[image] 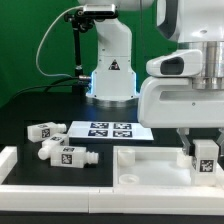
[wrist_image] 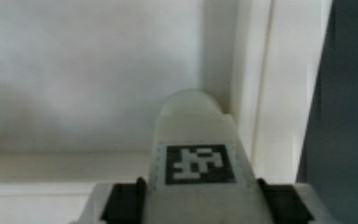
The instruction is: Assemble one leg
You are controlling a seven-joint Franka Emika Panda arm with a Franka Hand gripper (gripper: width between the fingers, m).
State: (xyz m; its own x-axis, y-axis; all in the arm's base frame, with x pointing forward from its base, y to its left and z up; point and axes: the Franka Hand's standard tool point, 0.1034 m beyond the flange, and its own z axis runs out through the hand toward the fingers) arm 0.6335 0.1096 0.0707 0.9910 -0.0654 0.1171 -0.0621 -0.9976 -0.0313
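Observation:
My gripper [image: 205,166] is shut on a white leg [image: 206,153] with a black-and-white tag, held upright over the right corner of the large flat white panel [image: 150,166]. In the wrist view the leg [wrist_image: 197,125] points its narrower rounded end at the panel's surface, next to the raised edge [wrist_image: 265,80]. Its tag faces the camera, and the dark fingers [wrist_image: 137,196] press both its sides at my gripper [wrist_image: 202,196]. Whether the leg touches the panel is not visible. Three more legs [image: 42,131] [image: 49,151] [image: 73,156] lie on the table at the exterior view's left.
The marker board [image: 107,129] lies flat behind the panel, in front of the robot base [image: 110,75]. A white raised border [image: 20,182] runs along the front and left of the work area.

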